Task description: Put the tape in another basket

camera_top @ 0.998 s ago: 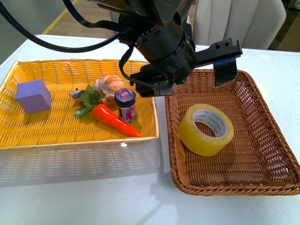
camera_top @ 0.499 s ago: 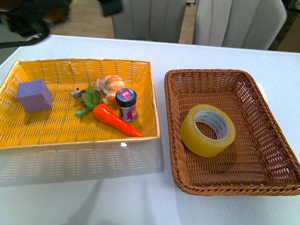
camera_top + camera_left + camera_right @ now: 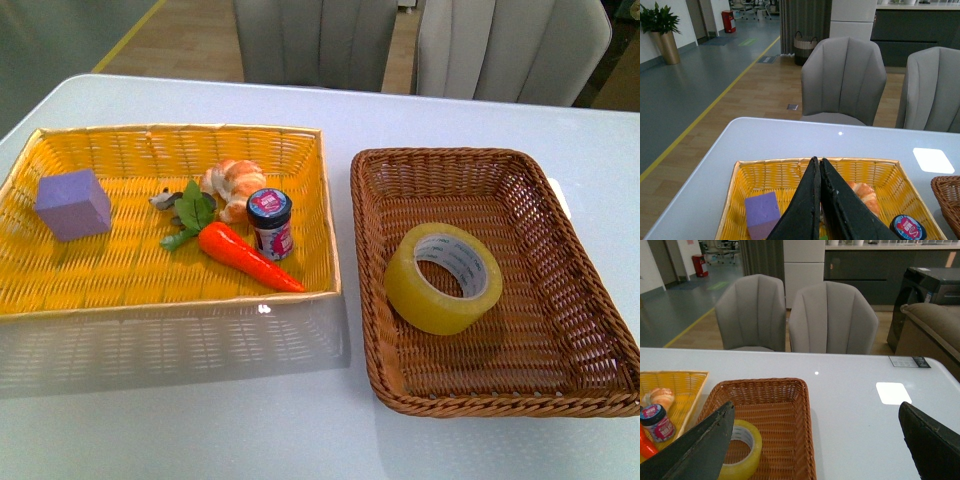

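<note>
Tape sits in brown basket, both arms raised above the bench.
Bench carries yellow basket and brown basket; tape lies tilted inside, core upward, below the wide-apart right gripper, the nearer one; left gripper pressed together over yellow basket. Core print, jar label unreadable.
</note>
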`<control>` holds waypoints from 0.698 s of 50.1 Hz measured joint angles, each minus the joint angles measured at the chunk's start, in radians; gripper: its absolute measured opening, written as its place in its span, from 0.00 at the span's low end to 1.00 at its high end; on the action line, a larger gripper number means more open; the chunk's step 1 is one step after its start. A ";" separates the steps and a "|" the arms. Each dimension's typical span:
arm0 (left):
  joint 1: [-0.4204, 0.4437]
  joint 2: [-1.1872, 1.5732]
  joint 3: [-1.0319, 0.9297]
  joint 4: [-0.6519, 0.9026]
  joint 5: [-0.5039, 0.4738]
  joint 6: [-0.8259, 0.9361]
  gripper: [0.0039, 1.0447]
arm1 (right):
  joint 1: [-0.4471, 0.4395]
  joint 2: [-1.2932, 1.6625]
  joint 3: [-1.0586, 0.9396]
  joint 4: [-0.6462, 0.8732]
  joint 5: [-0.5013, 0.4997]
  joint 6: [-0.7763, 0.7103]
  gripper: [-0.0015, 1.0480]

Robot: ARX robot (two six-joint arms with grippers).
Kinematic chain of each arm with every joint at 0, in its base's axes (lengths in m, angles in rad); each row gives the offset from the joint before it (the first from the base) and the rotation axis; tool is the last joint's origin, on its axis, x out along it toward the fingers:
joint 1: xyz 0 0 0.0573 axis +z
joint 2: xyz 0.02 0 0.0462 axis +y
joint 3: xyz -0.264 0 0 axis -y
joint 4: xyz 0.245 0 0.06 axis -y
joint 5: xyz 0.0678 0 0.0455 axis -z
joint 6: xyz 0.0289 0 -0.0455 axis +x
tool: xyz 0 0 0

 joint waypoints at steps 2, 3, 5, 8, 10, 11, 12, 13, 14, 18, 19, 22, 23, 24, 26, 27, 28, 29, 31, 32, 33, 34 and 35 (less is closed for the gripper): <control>0.008 -0.023 -0.017 -0.005 0.006 0.000 0.01 | 0.000 0.000 0.000 0.000 0.000 0.000 0.91; 0.013 -0.038 -0.028 -0.009 0.010 0.001 0.01 | 0.000 0.000 0.000 0.000 0.000 0.000 0.91; 0.026 -0.049 -0.061 0.021 0.022 0.001 0.01 | 0.000 0.000 0.000 0.000 0.000 0.000 0.91; 0.043 -0.074 -0.111 0.031 0.038 0.002 0.01 | 0.000 0.000 0.000 0.000 0.000 0.000 0.91; 0.050 -0.100 -0.131 0.016 0.048 0.003 0.01 | 0.000 0.000 0.000 0.000 0.000 0.000 0.91; 0.055 -0.123 -0.142 0.003 0.053 0.003 0.01 | 0.000 0.000 0.000 0.000 0.000 0.000 0.91; 0.058 -0.140 -0.148 -0.007 0.055 0.003 0.01 | 0.000 0.000 0.000 0.000 0.000 0.000 0.91; 0.061 -0.156 -0.154 -0.016 0.058 0.003 0.01 | 0.000 0.000 0.000 0.000 0.000 0.000 0.91; 0.065 -0.174 -0.159 -0.026 0.060 0.004 0.01 | 0.000 0.000 0.000 0.000 0.000 0.000 0.91; 0.078 -0.244 -0.180 -0.069 0.074 0.003 0.01 | 0.000 0.000 0.000 0.000 0.000 0.000 0.91; 0.080 -0.259 -0.185 -0.079 0.075 0.004 0.01 | 0.000 0.000 0.000 0.000 0.000 0.000 0.91; 0.109 -0.298 -0.196 -0.109 0.125 0.004 0.01 | 0.000 0.000 0.000 0.000 0.000 0.000 0.91; 0.124 -0.313 -0.201 -0.122 0.141 0.006 0.01 | 0.000 0.000 0.000 0.000 0.000 0.000 0.91; 0.134 -0.329 -0.206 -0.134 0.146 0.005 0.01 | 0.000 0.000 0.000 0.000 0.000 0.000 0.91; 0.152 -0.371 -0.216 -0.166 0.148 0.006 0.01 | 0.000 0.000 0.000 0.000 0.000 0.000 0.91; 0.155 -0.379 -0.217 -0.172 0.148 0.006 0.01 | 0.000 0.000 0.000 0.000 0.000 0.000 0.91; 0.158 -0.396 -0.220 -0.185 0.148 0.006 0.01 | 0.000 0.000 0.000 0.000 0.000 0.000 0.91; 0.159 -0.412 -0.223 -0.197 0.148 0.006 0.01 | 0.000 0.000 0.000 0.000 0.000 0.000 0.91; 0.159 -0.445 -0.227 -0.223 0.153 0.006 0.01 | 0.000 0.000 0.000 0.000 0.000 0.000 0.91; 0.159 -0.461 -0.229 -0.237 0.154 0.006 0.01 | 0.000 0.000 0.000 0.000 0.000 0.000 0.91; 0.159 -0.477 -0.232 -0.250 0.156 0.006 0.01 | 0.000 0.000 0.000 0.000 0.000 0.000 0.91; 0.159 -0.493 -0.235 -0.264 0.155 0.006 0.01 | 0.000 0.000 0.000 0.000 0.000 0.000 0.91; 0.159 -0.501 -0.237 -0.271 0.155 0.006 0.01 | 0.000 0.000 0.000 0.000 0.000 0.000 0.91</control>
